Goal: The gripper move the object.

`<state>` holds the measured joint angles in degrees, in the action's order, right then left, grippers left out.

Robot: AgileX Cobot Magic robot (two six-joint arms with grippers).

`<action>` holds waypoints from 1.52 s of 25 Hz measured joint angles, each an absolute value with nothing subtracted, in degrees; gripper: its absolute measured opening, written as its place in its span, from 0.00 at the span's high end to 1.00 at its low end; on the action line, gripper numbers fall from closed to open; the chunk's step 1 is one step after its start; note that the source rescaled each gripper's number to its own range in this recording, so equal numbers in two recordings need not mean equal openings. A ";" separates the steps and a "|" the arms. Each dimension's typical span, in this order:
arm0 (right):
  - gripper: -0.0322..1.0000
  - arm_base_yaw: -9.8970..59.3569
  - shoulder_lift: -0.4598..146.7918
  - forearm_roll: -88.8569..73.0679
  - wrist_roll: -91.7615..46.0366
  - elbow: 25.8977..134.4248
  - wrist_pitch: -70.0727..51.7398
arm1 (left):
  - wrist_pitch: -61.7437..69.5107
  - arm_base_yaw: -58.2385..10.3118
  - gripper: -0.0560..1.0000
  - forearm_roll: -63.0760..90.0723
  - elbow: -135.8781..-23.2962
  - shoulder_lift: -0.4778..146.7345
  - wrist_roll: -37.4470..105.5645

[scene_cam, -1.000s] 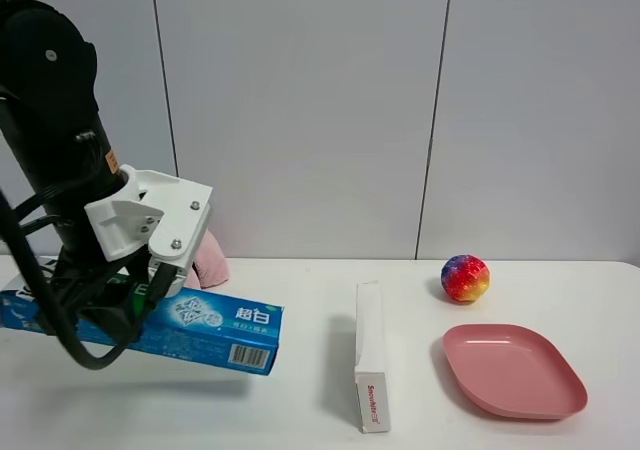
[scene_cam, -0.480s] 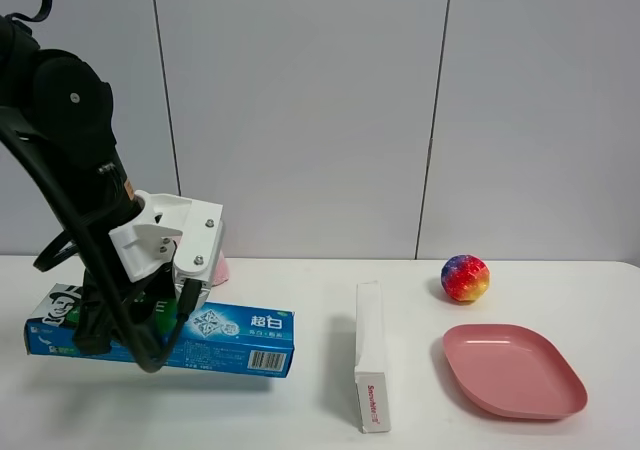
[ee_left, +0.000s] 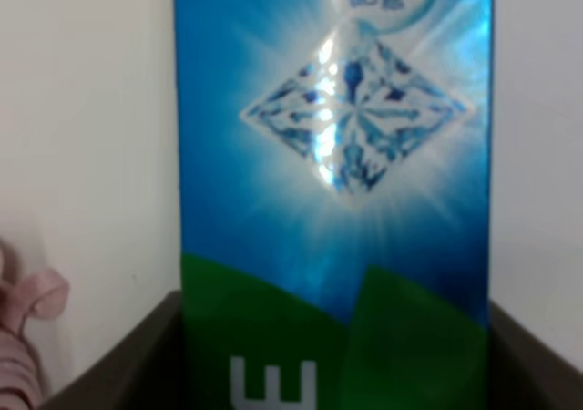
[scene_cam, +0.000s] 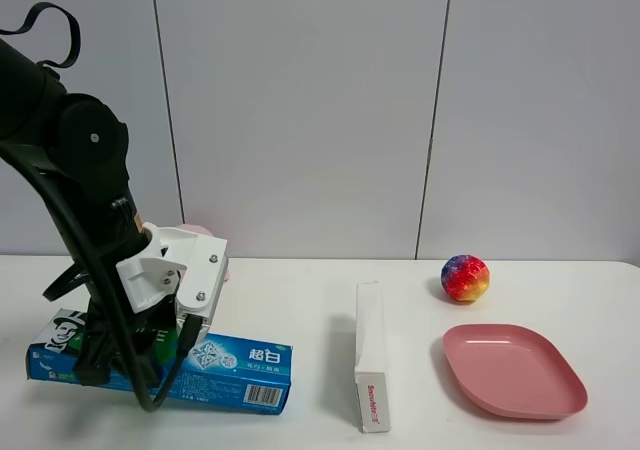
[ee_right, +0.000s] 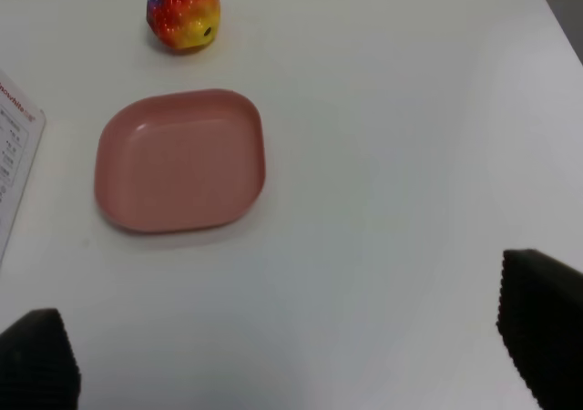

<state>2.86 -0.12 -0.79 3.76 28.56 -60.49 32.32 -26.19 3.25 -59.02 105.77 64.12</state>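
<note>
Lowered the long blue-and-green toothpaste box (scene_cam: 235, 368) down to the white table (scene_cam: 300, 295) at the lower left of the frame, still squeezed by the white blocky left claw (scene_cam: 150, 342) with dark fingers (ee_left: 137, 369), so nearly ready for letting go.

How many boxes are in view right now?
2. The blue-and-green toothpaste box lies at the left, held in the left gripper. The narrow white box sits mid-table, just left of the pink plate. The arm may hide something behind it.
</note>
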 joint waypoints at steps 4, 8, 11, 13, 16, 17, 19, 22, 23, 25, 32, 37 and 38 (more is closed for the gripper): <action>0.00 2.86 -0.12 -0.79 3.76 28.56 -60.49 | 30.54 -26.19 0.75 3.25 -59.02 105.89 64.34; 0.00 2.86 -0.12 -0.79 3.76 28.56 -60.49 | 30.42 -26.19 0.60 3.25 -59.02 105.84 63.20; 0.00 2.86 -0.12 -0.79 3.76 28.56 -60.49 | 30.82 -26.19 0.58 3.25 -59.02 105.77 61.59; 0.00 2.86 -0.12 -0.79 3.76 28.56 -60.49 | 31.71 -26.27 0.57 3.25 -59.02 104.79 59.33; 0.00 2.86 -0.12 -0.79 3.76 28.56 -60.49 | 34.64 -26.39 0.57 3.25 -59.66 99.50 53.89; 0.00 2.86 -0.12 -0.79 3.76 28.56 -60.49 | 35.65 -26.39 0.57 3.25 -60.36 97.10 50.80; 0.00 2.86 -0.12 -0.79 3.76 28.56 -60.49 | 38.81 -26.39 0.55 2.52 -62.89 90.28 40.82; 0.00 2.86 -0.12 -0.79 3.76 28.56 -60.49 | 46.67 -26.46 0.42 -2.51 -67.21 82.35 23.16; 0.00 2.86 -0.12 -0.79 3.76 28.56 -60.49 | 50.16 -26.46 0.38 -5.27 -68.23 80.43 16.88; 0.00 2.86 -0.12 -0.79 3.76 28.56 -60.49 | 57.46 -26.26 0.35 -9.66 -68.65 76.40 7.82; 0.00 2.86 -0.12 -0.79 3.76 28.56 -60.49 | 65.78 -25.06 0.33 -6.10 -62.64 59.38 -3.64; 0.00 2.86 -0.12 -0.79 3.76 28.56 -60.49 | 68.87 -25.06 0.33 -5.72 -55.89 44.20 -11.24; 0.00 2.86 -0.12 -0.79 3.76 28.56 -60.49 | 69.12 -25.06 0.33 -5.72 -54.41 41.60 -12.47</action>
<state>2.86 -0.12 -0.79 3.76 28.56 -60.49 69.12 -25.06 -5.72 -54.41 41.60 -12.47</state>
